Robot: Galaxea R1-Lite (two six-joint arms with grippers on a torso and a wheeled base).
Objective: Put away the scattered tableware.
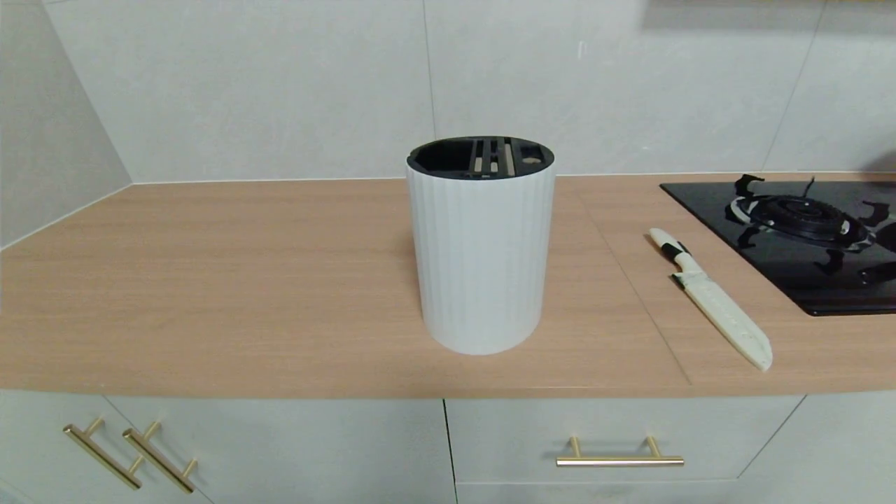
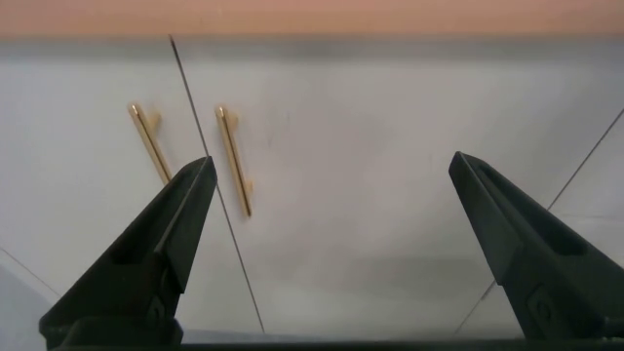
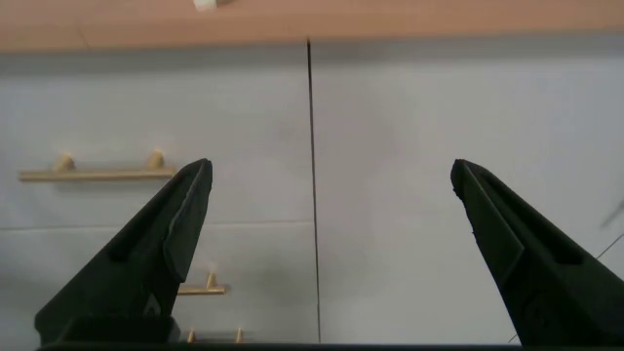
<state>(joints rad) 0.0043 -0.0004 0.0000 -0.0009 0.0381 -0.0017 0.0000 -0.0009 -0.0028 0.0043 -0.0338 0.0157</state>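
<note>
Head view, left to right: the wooden worktop [image 1: 210,280] spans the full width against a tiled wall [image 1: 280,84]. Two brass door handles [image 1: 159,460] sit on the cabinet front under its left part.

Left hand [image 2: 331,161]: fingers spread wide, nothing between them. It faces the cabinet doors below the worktop edge, with both door handles in its view.

Holder [image 1: 481,266]: a white ribbed cylinder standing upright at the middle of the worktop. Its black top has narrow slots and one wide opening.

Drawer handle [image 1: 619,460]: a brass bar on the drawer front, below and right of the holder.

Knife [image 1: 710,301]: lies flat on the worktop, well apart from the holder and to its right. Its handle points toward the wall and its pale blade tip is near the front edge. A worktop seam runs between holder and knife.

Hob [image 1: 784,273]: black glass with a burner grate [image 1: 798,213], near the knife on its right, not touching it.

Right hand [image 3: 331,166]: fingers spread wide, holding nothing. It faces the cabinet fronts below the worktop edge.
</note>
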